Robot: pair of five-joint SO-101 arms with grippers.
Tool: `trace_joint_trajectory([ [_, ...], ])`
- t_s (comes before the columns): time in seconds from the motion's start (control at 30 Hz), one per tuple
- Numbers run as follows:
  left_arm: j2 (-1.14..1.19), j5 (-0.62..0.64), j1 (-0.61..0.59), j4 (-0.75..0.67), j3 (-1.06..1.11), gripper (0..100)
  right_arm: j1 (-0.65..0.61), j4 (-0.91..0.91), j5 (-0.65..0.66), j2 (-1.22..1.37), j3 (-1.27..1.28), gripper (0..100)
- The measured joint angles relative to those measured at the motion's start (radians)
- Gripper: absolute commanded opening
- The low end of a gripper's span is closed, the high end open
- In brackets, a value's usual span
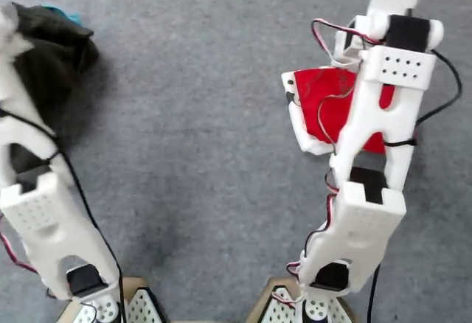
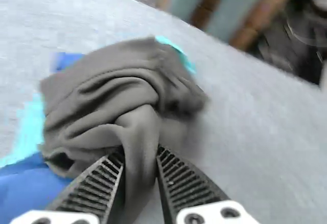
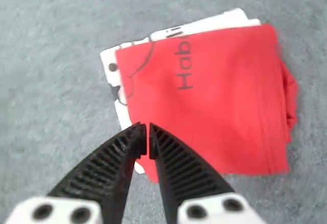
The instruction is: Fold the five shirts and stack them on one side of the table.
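Grey felt table (image 1: 199, 116) carries everything. Nearest, the left gripper (image 2: 139, 155) pinches a fold of the dark grey shirt (image 2: 117, 96), which lies crumpled at ten o'clock on top of a blue shirt (image 2: 20, 188) and a cyan shirt (image 2: 25, 127). The right gripper (image 3: 143, 132) has its jaws pressed together over the far edge of the folded red shirt (image 3: 225, 101) at two o'clock, which lies on a white shirt (image 3: 235, 18).

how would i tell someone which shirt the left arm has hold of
On the grey table, go to the far corner on the left arm's side. There the left gripper pinches a crumpled dark grey shirt, lying on a blue shirt and a turquoise one; the red shirt across the table is folded flat.
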Motion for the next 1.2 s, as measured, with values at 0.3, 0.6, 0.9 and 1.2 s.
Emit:
trace_joint_trajectory([
  [0.3,-0.407,0.0,0.494,-0.055,0.91,9,-0.043,0.0,0.025,-0.009,0.008,1.9],
  [0.6,-0.641,0.0,0.62,-0.133,1.293,35,-0.175,0.0,0.025,-0.009,0.008,20.9],
  [0.9,-0.735,-0.009,0.012,-0.207,1.346,35,-0.489,0.0,0.025,0.08,0.008,21.5],
  [1.2,-0.379,-0.107,-0.313,-0.62,1.567,32,-0.815,-0.084,-0.011,0.359,0.009,21.3],
])
